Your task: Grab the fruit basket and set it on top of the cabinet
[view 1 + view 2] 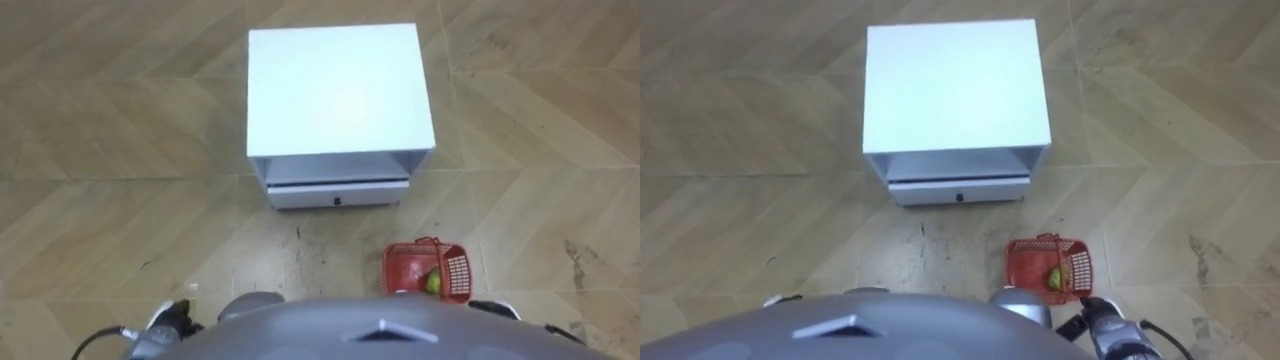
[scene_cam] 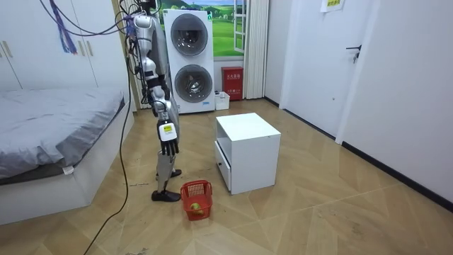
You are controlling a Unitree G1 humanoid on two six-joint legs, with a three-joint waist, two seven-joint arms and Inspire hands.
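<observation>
Right hand hangs at the robot's side w/ fingers straight and loose, holding nothing; left hand peeks in at the lower-left edge by the chest, and whether it is open or closed can't be told. Fruit basket sits on the wood floor low on the robot's right, close to its feet and apart from the white cabinet ahead. It is a small red plastic mesh basket w/ 1 green fruit inside, so prob. light, fairly stiff at the rim but w/ some flex in the walls, not fragile. The fruit looks loose and could roll if the basket tips, so it should come up level. A thin handle seems to arch over the top; that looks like the best place to hook fingers, the rim being 2nd choice. The robot stands upright in the room view, so reaching it likely calls for a deep bend or squat on the right side. Nothing lies between hand and basket. The cabinet's bottom drawer looks slightly out, near but not touching the basket. The bed behind and the washer stack are well apart.
</observation>
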